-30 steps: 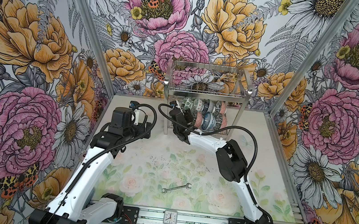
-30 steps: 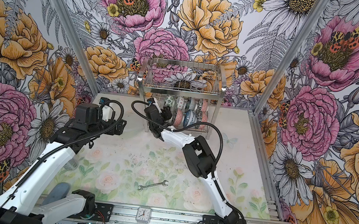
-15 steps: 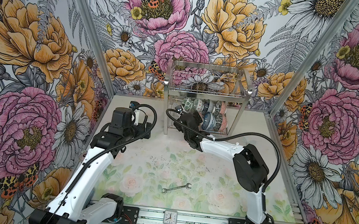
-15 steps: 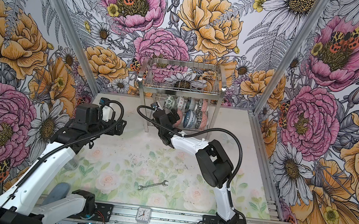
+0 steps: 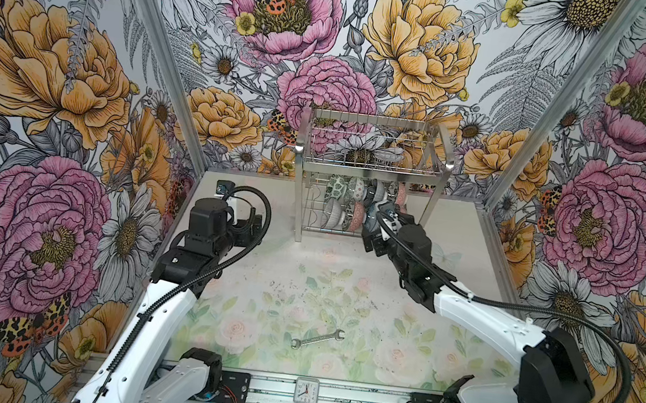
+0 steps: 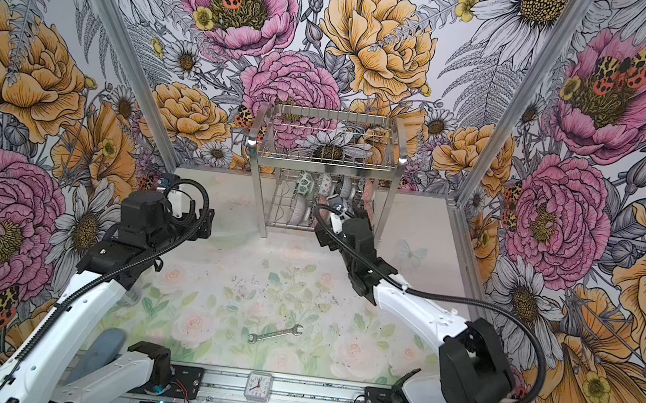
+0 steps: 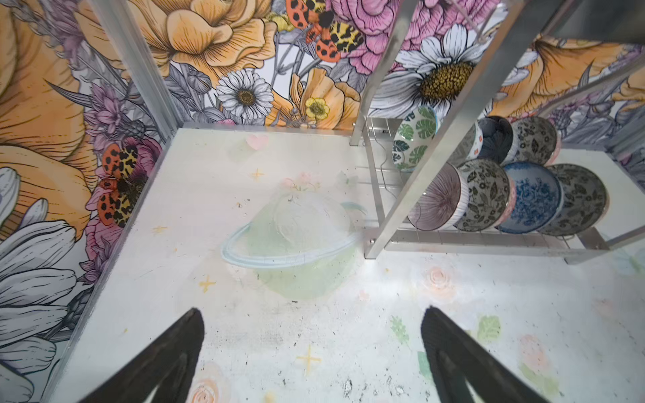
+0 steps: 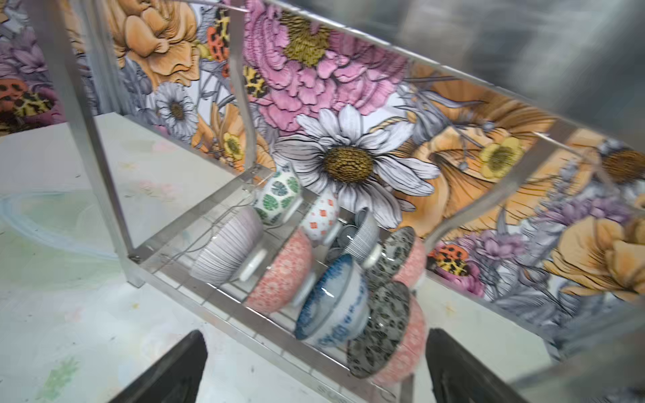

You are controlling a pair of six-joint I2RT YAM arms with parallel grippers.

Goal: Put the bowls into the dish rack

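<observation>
Flowery walls (image 5: 48, 135) stand all around. In both top views the dish rack (image 5: 371, 169) stands upper middle, bowls (image 5: 332, 212) on its lower shelf. Left wrist view: left pincer (image 7: 310, 310) wide open above the worktop (image 7: 209, 209). Right wrist view: right pincer (image 8: 316, 333) open, empty, near the bowls.

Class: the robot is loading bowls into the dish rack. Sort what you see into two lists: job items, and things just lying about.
Job items: dish rack; bowls, standing on edge on its lower shelf.
Lying about: wrench; small clock.
</observation>
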